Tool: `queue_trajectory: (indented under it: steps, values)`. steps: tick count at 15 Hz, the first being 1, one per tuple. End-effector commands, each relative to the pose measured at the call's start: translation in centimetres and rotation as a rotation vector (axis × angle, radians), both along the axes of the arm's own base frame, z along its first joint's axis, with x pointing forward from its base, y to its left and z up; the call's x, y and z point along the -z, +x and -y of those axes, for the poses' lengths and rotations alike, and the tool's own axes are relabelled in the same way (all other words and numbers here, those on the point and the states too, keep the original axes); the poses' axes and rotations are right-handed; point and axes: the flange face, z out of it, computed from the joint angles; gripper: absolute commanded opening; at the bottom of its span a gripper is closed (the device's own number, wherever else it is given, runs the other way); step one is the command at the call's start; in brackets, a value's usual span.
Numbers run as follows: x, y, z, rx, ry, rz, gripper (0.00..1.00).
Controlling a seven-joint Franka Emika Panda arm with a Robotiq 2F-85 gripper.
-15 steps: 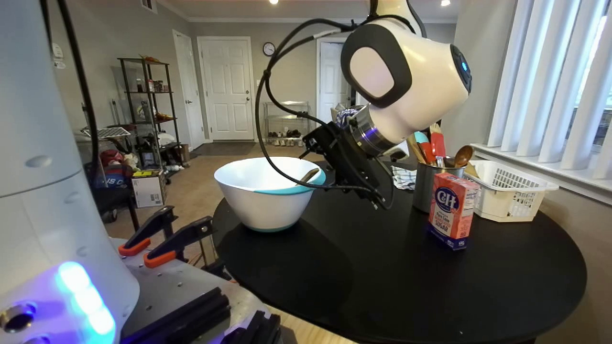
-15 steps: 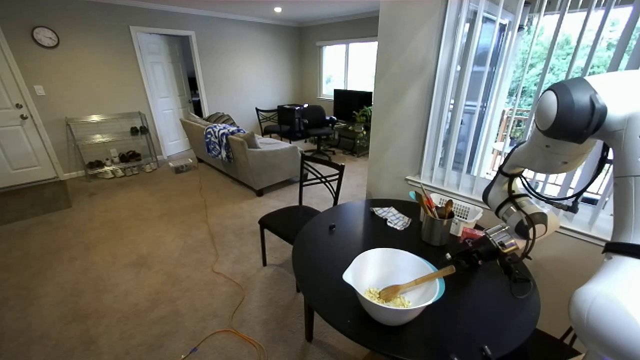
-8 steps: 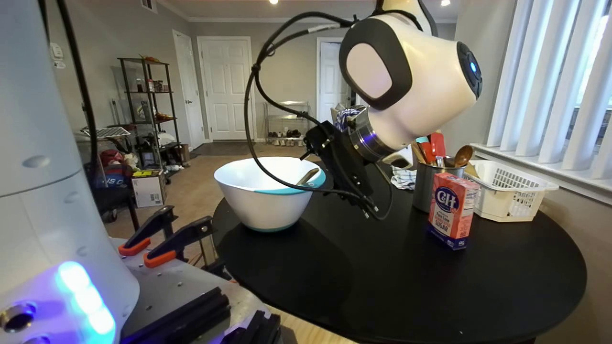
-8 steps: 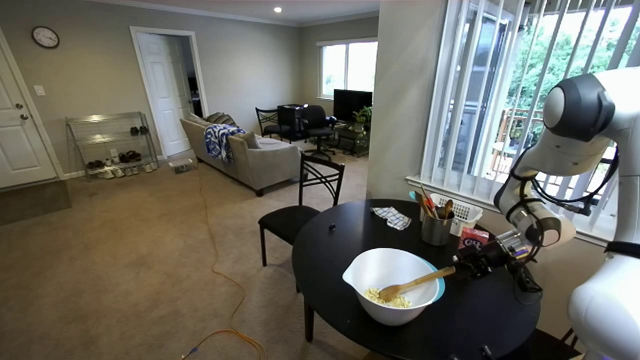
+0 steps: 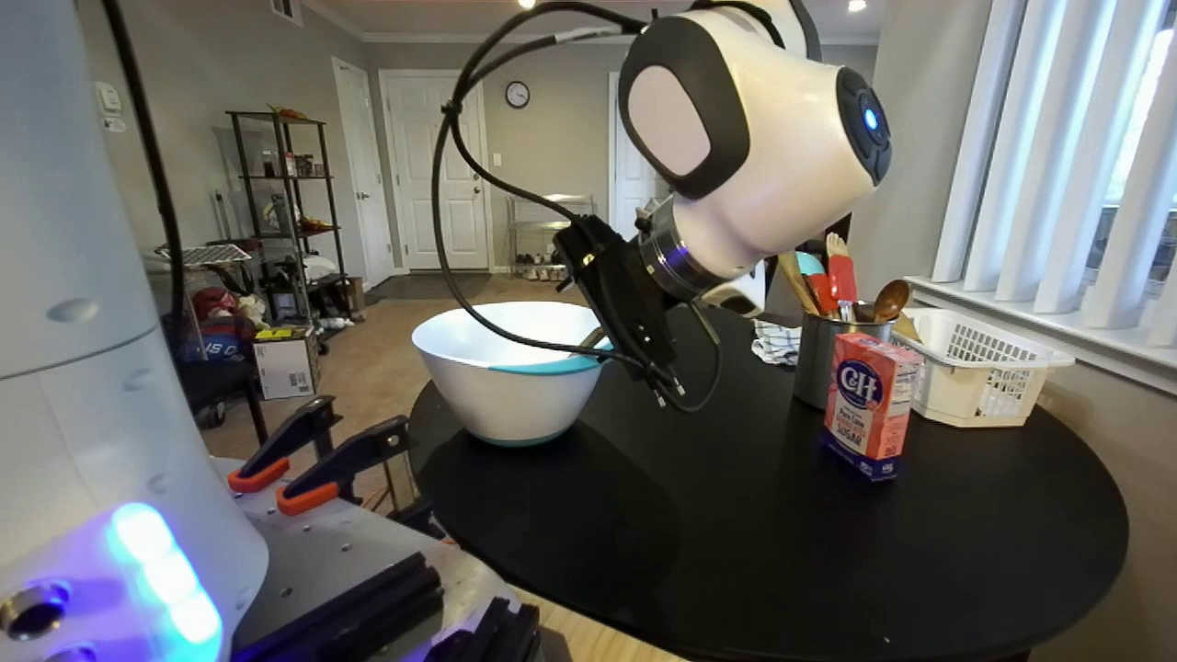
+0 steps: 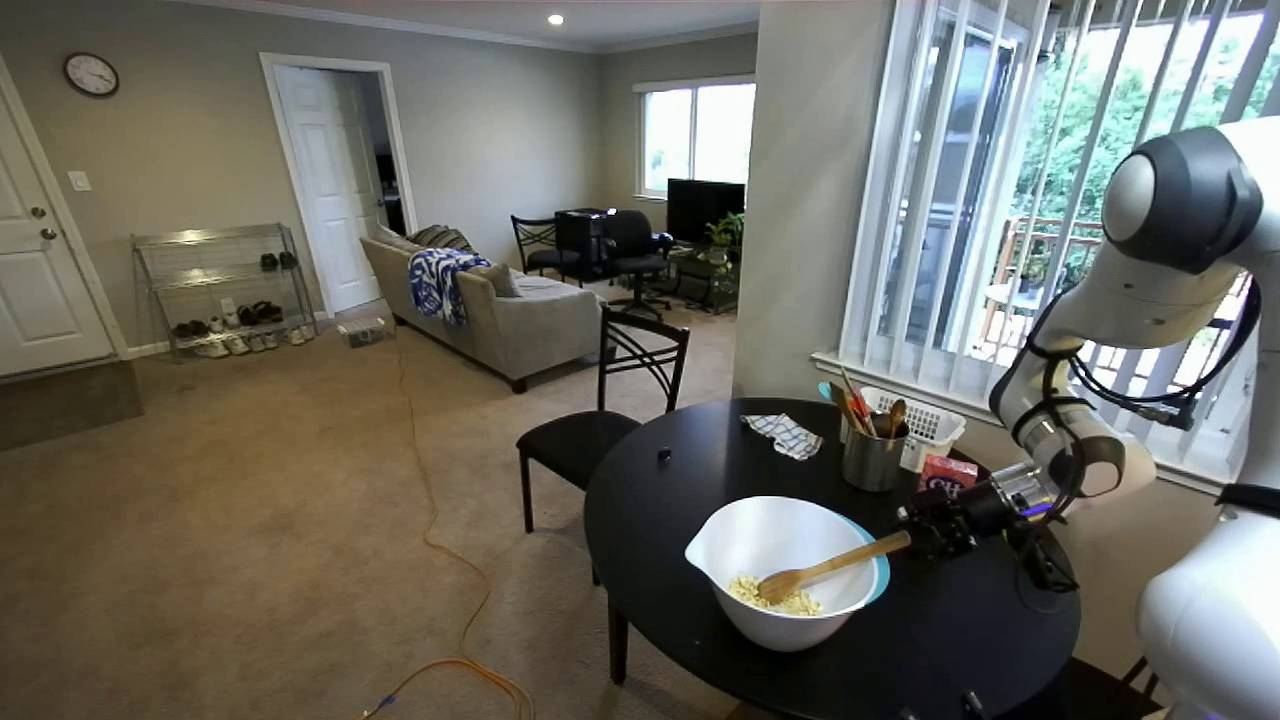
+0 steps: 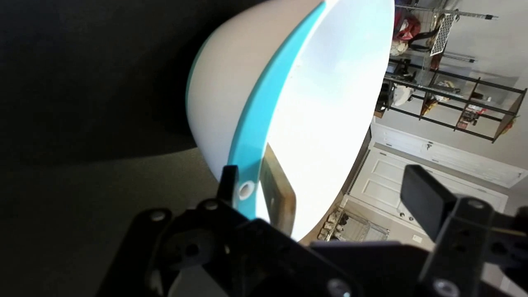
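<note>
My gripper (image 7: 328,192) stands open beside the bowl, with nothing gripped. In both exterior views a white mixing bowl (image 6: 785,630) with a teal rim section sits on the dark round table. A wooden spoon (image 6: 850,560) leans in it, its handle rising over the rim towards the gripper (image 6: 925,530). Pale yellow bits (image 6: 800,604) lie at the bowl's bottom. From the wrist, the spoon's handle end (image 7: 278,189) appears between the spread fingers, nearer the left one. That left finger (image 7: 228,183) overlaps the teal rim; whether it touches I cannot tell.
A pink sugar box (image 5: 869,405) stands upright near a metal canister (image 5: 817,368) of utensils. Behind them is a white basket (image 5: 998,391). A checked cloth (image 6: 785,435) lies on the table (image 6: 690,420). A chair (image 6: 580,440) stands by the table.
In an exterior view the gripper has shifted left, closer to the bowl and spoon handle. The sugar box shows more behind the arm from elsewhere. Bowl and spoon have stayed put; the jaws remain open.
</note>
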Motion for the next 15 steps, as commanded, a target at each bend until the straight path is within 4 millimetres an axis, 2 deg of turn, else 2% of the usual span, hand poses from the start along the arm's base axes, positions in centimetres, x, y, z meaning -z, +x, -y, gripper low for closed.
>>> queue_trajectory:
  steps: [1,8,14,15]
  values:
    - [-1.3,-0.1,-1.7,0.025,-0.008,-0.011,1.0]
    - [-1.1,1.2,-2.6,0.017,-0.054,-0.009,1.0]
    - [-0.8,1.3,-2.1,0.043,-0.089,-0.016,1.0]
    - [-0.8,1.3,-2.0,0.044,-0.09,-0.016,0.78]
